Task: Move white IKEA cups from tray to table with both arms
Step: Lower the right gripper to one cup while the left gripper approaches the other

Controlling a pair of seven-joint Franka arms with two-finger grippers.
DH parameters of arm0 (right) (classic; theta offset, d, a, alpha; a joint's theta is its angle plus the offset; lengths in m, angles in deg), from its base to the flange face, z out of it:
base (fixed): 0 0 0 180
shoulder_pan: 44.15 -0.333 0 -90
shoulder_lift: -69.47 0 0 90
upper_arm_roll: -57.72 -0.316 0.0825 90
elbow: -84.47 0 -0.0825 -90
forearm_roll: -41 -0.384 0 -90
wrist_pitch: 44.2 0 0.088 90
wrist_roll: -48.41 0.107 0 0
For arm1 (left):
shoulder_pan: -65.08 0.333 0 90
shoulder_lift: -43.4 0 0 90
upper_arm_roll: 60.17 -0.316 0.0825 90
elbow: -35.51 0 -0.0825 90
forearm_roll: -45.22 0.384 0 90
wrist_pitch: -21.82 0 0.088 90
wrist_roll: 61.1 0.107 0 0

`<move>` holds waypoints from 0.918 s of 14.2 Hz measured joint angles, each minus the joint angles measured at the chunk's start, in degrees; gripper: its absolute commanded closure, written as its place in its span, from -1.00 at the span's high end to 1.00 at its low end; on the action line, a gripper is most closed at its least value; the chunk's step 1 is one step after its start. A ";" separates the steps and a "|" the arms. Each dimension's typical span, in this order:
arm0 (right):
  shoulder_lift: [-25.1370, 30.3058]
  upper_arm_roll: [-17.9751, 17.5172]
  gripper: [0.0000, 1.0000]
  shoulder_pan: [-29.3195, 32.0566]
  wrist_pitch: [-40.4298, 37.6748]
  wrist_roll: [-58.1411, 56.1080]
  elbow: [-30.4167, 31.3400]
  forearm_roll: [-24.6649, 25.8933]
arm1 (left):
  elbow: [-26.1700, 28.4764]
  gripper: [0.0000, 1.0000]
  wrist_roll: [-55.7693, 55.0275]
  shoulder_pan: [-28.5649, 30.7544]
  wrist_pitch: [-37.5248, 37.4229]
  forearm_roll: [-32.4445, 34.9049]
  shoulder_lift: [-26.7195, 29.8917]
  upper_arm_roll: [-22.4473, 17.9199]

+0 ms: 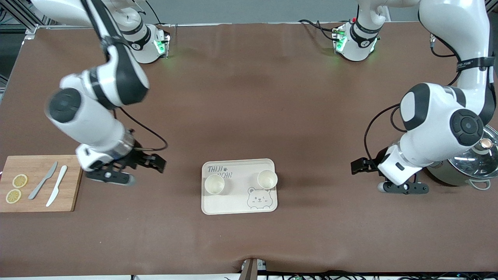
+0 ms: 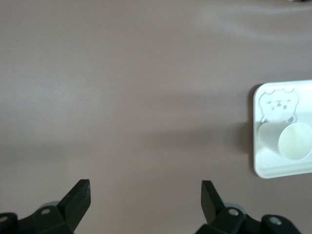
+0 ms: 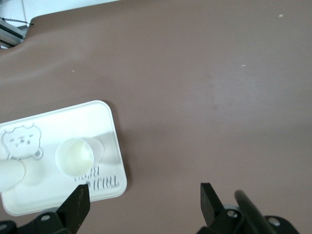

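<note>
Cream rounded-rectangle tray [image 1: 238, 205] with raised rim sits mid-table [image 1: 249, 97], holding both white cups [image 1: 214, 184] [image 1: 267, 179], upright, empty, well apart. Left gripper [image 1: 360, 166] and right gripper [image 1: 153, 163] hover over bare brown sheet either side of the tray, fingers spread, holding nothing. Right wrist view cuts off one cup.

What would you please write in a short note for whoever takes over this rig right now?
Left gripper: open, empty, over bare table between tray and pot.
Right gripper: open, empty, over table between tray and bamboo cutting board.
Both white cups stand upright on the tray.
Done: nothing moved yet.
Left: grasp one cup per arm and set both on the table.
</note>
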 measured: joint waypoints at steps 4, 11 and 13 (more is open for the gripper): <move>-7.98 0.11 1.00 -3.88 8.73 5.10 -0.17 2.70 | -1.96 1.00 -5.51 -3.52 5.13 -0.01 -3.67 0.16; -12.98 0.11 1.00 -5.78 14.68 5.10 -0.62 2.71 | -3.20 1.00 -18.05 -12.35 13.29 -0.02 -8.58 0.29; -14.25 0.14 1.00 -6.48 16.85 5.53 -0.63 2.71 | -3.67 1.00 -18.97 -13.19 14.48 -0.02 -9.89 0.21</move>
